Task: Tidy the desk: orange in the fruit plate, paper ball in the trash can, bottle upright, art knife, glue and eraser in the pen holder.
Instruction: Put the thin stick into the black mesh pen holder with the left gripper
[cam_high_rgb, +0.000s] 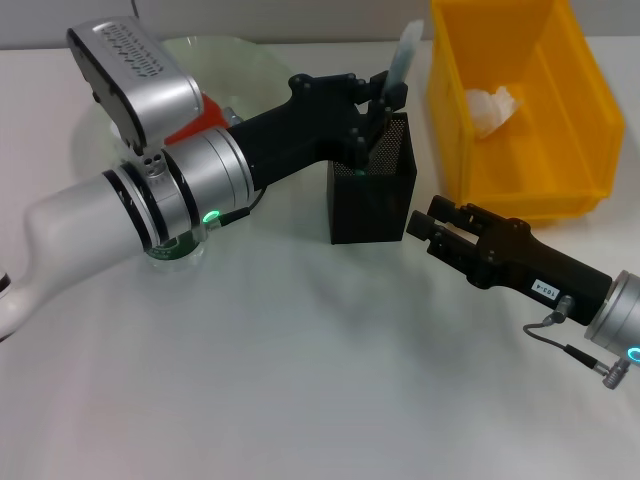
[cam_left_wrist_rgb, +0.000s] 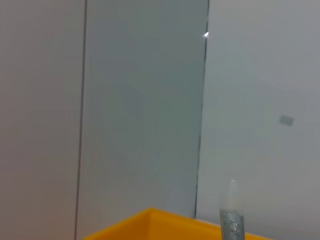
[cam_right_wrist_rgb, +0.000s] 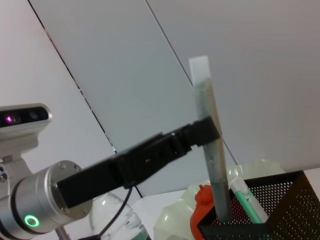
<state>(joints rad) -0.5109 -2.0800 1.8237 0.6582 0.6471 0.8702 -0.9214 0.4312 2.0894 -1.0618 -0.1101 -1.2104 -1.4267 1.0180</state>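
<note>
My left gripper (cam_high_rgb: 385, 95) is shut on the glue (cam_high_rgb: 403, 52), a grey glittery stick held upright. The stick's lower end is inside the black mesh pen holder (cam_high_rgb: 372, 200). In the right wrist view the black fingers (cam_right_wrist_rgb: 197, 135) clamp the glue (cam_right_wrist_rgb: 212, 165), and the mint-green art knife (cam_right_wrist_rgb: 247, 200) stands in the pen holder (cam_right_wrist_rgb: 280, 210). My right gripper (cam_high_rgb: 428, 224) is open and holds nothing, just right of the holder. The orange (cam_high_rgb: 195, 125) lies in the fruit plate (cam_high_rgb: 240, 55). The paper ball (cam_high_rgb: 492, 108) is in the yellow trash can (cam_high_rgb: 520, 170). The bottle (cam_high_rgb: 175, 248) stands under my left arm. The eraser is out of view.
The trash can stands close behind my right gripper, and its rim (cam_left_wrist_rgb: 150, 220) shows in the left wrist view beside the glue's tip (cam_left_wrist_rgb: 231, 215). My left forearm (cam_high_rgb: 180, 190) spans the desk from the left edge to the holder. White desk (cam_high_rgb: 320, 380) lies in front.
</note>
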